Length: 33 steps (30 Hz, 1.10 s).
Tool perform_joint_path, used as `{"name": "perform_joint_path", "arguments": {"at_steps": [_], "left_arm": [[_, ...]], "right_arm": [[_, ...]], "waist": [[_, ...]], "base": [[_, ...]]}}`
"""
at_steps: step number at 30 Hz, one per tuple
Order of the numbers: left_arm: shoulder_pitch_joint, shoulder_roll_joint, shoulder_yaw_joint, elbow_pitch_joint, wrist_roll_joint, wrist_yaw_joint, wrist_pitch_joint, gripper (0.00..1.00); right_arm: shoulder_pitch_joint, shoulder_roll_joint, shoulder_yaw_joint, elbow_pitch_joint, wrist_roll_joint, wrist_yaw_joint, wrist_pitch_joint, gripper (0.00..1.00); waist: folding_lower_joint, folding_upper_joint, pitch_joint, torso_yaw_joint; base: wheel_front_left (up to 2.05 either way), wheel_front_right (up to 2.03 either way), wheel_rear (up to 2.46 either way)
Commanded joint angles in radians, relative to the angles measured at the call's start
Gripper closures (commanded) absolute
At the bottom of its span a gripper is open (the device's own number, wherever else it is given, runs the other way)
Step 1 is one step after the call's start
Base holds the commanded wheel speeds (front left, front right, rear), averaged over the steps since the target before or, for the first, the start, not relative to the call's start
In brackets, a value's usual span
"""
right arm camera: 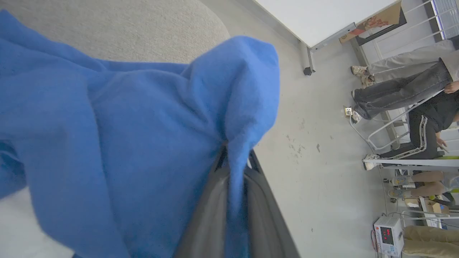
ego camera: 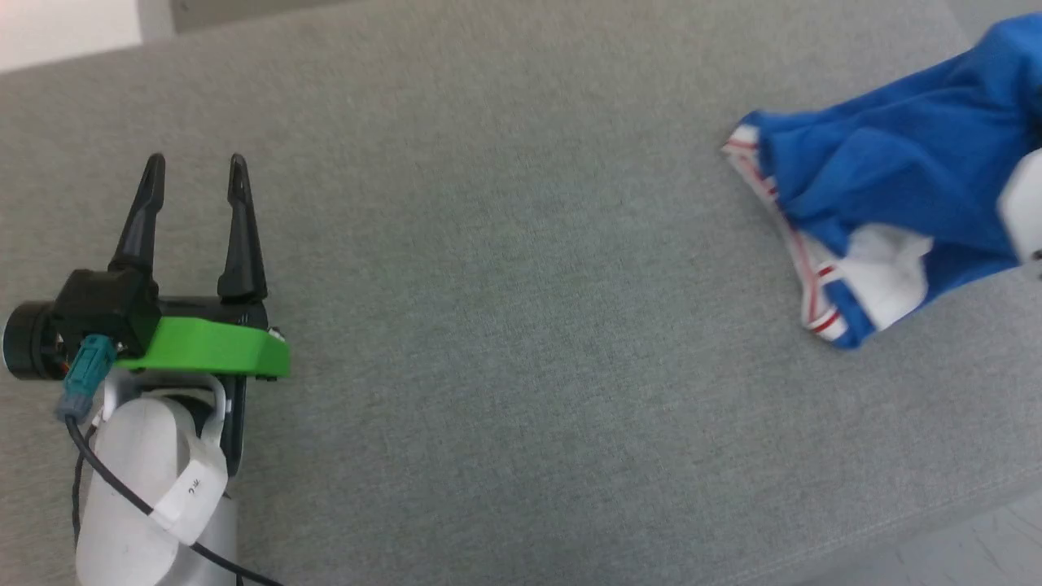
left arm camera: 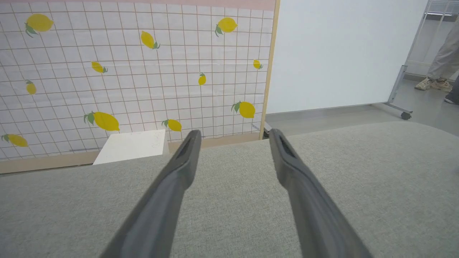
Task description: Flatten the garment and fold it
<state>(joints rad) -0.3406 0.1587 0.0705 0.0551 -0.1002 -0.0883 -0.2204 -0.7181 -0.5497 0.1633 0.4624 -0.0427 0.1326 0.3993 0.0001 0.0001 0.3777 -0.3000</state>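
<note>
The garment [ego camera: 895, 175], a royal-blue jersey with white sleeve cloth and red stripe trim, lies bunched at the right end of the grey cushion [ego camera: 505, 285]; part of it is lifted off the surface. In the right wrist view my right gripper [right arm camera: 235, 157] is shut on a fold of the blue garment [right arm camera: 118, 143], with cloth pinched between the two fingers. A pale part of the right arm [ego camera: 1024, 207] shows at the head view's right edge. My left gripper [ego camera: 195, 175] hovers open over the cushion at the left, far from the garment. Nothing is between its fingers [left arm camera: 179, 168].
The cushion's front edge [ego camera: 936, 521] runs along the lower right, with pale floor beyond. A lemon-patterned panel [left arm camera: 132, 71] and a white board [left arm camera: 344, 53] stand behind the cushion. People's legs [right arm camera: 398, 93] and equipment [right arm camera: 389, 234] are on the floor to the side.
</note>
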Motion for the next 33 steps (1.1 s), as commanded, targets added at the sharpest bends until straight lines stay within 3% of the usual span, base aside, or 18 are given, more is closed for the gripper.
{"name": "perform_joint_path", "arguments": {"at_steps": [1,8,9,12,17,24,30,33], "left_arm": [[-0.02,0.01,-0.005,-0.011,0.007,-0.002,0.007,0.0],[-0.027,0.02,-0.018,-0.042,0.013,0.003,0.031,0.0],[-0.026,0.019,-0.021,-0.042,0.013,0.003,0.031,0.0],[-0.014,0.009,-0.029,-0.034,0.008,0.008,0.027,0.0],[0.022,-0.02,-0.039,0.0,-0.012,0.014,0.009,0.0],[0.081,-0.056,-0.056,0.065,-0.053,0.015,-0.013,0.0],[0.125,-0.073,-0.074,0.122,-0.077,0.016,-0.024,0.0],[0.149,-0.079,-0.077,0.153,-0.09,0.021,-0.029,0.0]], "right_arm": [[-0.03,0.004,-0.033,0.024,-0.021,-0.002,-0.025,1.0],[-0.085,0.068,-0.211,0.118,-0.15,-0.002,-0.136,1.0],[-0.086,0.077,-0.23,0.127,-0.164,-0.002,-0.147,0.93],[-0.08,0.108,-0.3,0.157,-0.196,-0.002,-0.173,0.0],[-0.046,0.143,-0.368,0.154,-0.207,-0.002,-0.246,0.0],[0.06,0.178,-0.377,0.059,-0.121,-0.002,-0.323,0.0],[0.212,0.232,-0.378,-0.12,-0.003,-0.002,-0.362,0.0],[0.343,0.29,-0.37,-0.273,0.071,-0.002,-0.38,0.0]], "waist": [[-0.0001,-0.0001,0.094,-0.034],[-0.0001,-0.0001,0.12,-0.002],[-0.0001,-0.0001,0.115,0.004],[-0.0001,-0.0001,0.083,0.025],[-0.0001,-0.0001,-0.007,0.066],[-0.0001,-0.0001,-0.148,0.131],[-0.0001,-0.0001,-0.252,0.196],[-0.0001,-0.0001,-0.301,0.227]], "base": [[0.0,0.0,0.0],[0.0,0.0,0.0],[0.0,0.0,0.0],[0.0,0.0,0.0],[0.0,0.0,0.0],[0.0,0.0,0.0],[0.0,0.0,0.0],[0.0,0.0,0.0]]}}
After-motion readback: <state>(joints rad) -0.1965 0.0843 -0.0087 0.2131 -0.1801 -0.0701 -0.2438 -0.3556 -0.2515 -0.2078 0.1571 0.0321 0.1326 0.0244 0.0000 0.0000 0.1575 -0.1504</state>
